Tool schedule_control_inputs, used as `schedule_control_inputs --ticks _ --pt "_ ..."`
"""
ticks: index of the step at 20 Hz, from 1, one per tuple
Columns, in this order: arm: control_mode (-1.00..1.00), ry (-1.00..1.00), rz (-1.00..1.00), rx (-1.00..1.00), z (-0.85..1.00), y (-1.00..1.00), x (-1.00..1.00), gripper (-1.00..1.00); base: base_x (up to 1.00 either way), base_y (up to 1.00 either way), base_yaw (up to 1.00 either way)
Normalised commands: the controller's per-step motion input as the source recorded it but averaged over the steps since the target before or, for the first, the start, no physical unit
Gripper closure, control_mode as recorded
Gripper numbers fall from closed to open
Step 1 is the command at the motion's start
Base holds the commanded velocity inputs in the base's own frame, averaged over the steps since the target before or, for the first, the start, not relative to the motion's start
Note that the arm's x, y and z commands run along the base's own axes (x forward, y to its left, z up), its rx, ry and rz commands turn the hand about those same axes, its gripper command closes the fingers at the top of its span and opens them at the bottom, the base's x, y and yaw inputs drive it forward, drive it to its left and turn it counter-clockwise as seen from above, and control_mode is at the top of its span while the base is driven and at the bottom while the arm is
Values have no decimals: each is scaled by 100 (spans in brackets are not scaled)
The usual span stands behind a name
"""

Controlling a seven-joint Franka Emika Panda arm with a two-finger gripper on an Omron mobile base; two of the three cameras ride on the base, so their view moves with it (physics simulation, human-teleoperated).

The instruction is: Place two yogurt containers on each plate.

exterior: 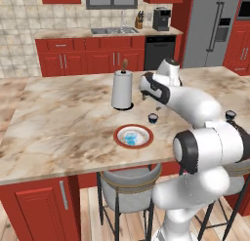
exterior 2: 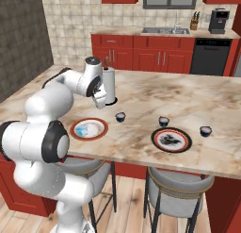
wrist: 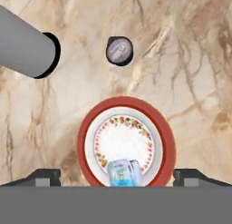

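Observation:
The light blue yogurt container (wrist: 122, 173) lies on its side on the white plate with the orange-red rim (wrist: 86, 128), near its edge. My gripper (wrist: 117, 175) hangs open well above that plate, nothing between its fingers. It also shows beside the paper-towel roll (exterior 2: 100, 104) (exterior: 145, 97). One dark yogurt container (wrist: 119, 51) (exterior 2: 120, 117) (exterior: 153, 118) stands on the counter just beyond that plate (exterior 2: 75, 129) (exterior: 118, 136). Two more dark containers (exterior 2: 163, 121) (exterior 2: 205, 131) stand by the dark patterned plate (exterior 2: 171, 139), which is bare.
A tall white paper-towel roll (exterior: 122, 90) (exterior 2: 109, 86) (wrist: 25, 48) stands behind the orange-rimmed plate, close to my hand. Stools (exterior 2: 179, 185) sit under the island's front edge. The marble counter (exterior 2: 197, 97) stretches wide to the back and right.

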Motion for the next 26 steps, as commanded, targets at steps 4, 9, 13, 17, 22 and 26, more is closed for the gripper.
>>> schedule_control_inputs --ticks 4,9,13,17,22,26 --pt "-100 1 21 0 -43 -99 0 -100 0 0 0" --pt "-100 7 17 -7 -67 -30 5 -100 0 0 0" --pt "-100 0 11 -20 -63 0 13 -100 0 0 0" --pt "-100 -9 14 -19 -41 -5 24 -100 0 0 0" --pt "-100 -8 1 -12 -37 -10 42 -100 0 0 0" --pt "-100 0 0 -1 -40 -2 52 -100 0 0 0"
